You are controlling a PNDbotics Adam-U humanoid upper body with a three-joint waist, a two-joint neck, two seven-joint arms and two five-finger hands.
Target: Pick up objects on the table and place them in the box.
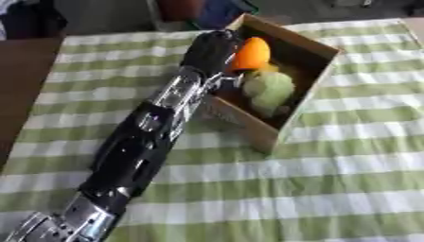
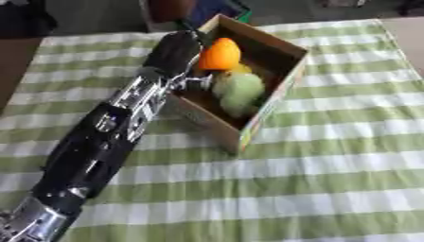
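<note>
Item: orange fruit-shaped object, held at the near-left wall of the cardboard box, in its interior and beside the other contents; judged to be at the point of release, already low inside the box. Holder: left hand, reaching in from the lower left along a black-and-silver arm; the fingers sit on the far side of the object and are mostly hidden, so whether they clasp it or have let go cannot be told. Box contents: a pale green rounded fruit-like object on the floor, with a small yellow piece between it and the orange one. Box stands askew on the bench, open top, on a green-and-white checked cloth. Right hand: not shown. Labels, brands, writing: none legible on box, objects or arm
</note>
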